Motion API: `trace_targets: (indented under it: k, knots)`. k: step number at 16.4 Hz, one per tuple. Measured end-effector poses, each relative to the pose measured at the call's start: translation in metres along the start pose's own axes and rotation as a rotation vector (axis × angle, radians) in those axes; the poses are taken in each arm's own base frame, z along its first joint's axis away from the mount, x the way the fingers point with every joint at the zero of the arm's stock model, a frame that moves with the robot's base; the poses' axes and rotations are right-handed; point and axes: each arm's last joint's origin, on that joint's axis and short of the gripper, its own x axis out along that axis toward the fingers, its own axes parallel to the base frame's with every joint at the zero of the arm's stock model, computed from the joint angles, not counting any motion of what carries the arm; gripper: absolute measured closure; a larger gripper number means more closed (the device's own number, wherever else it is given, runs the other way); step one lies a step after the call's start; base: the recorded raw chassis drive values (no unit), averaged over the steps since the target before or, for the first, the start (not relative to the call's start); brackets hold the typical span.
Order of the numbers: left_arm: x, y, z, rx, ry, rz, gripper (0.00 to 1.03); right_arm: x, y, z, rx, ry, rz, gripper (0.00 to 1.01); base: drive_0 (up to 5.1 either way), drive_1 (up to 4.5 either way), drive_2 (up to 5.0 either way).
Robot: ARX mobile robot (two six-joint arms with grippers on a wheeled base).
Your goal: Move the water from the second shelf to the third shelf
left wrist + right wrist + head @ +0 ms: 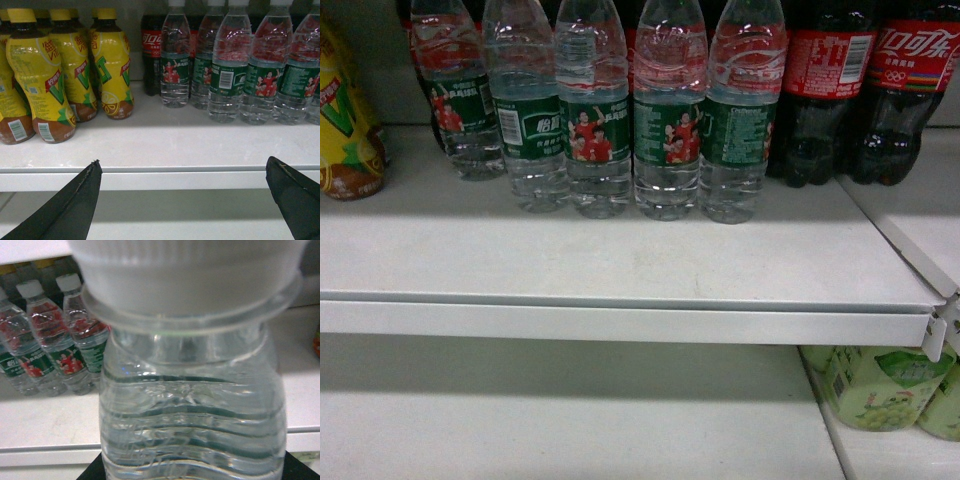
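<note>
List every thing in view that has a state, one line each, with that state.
Held water bottle: upright, capped, full, gripped low by the right gripper.
Water bottles on the shelf: upright in a row, full.
Cola bottles: upright, beside the water.
Yellow tea bottles: upright, capped.
Left gripper: open, empty, in front of the shelf edge.
Right gripper: shut on the held bottle.

Water bottles [600, 110] on shelf [620, 270], btwn tea [345, 120] & cola [870, 90].
</note>
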Motion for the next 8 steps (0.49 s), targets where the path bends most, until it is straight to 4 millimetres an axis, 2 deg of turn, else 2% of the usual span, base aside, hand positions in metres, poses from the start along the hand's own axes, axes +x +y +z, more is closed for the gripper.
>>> trace_targets:
  k: [8]
  knots:
    - [0.0000,0.0000,0.0000,0.000,0.000,0.000,0.05,-0.0042,-0.0049,-0.0023,-0.014,-0.004,-0.018,0.58,0.0,0.00,0.0]
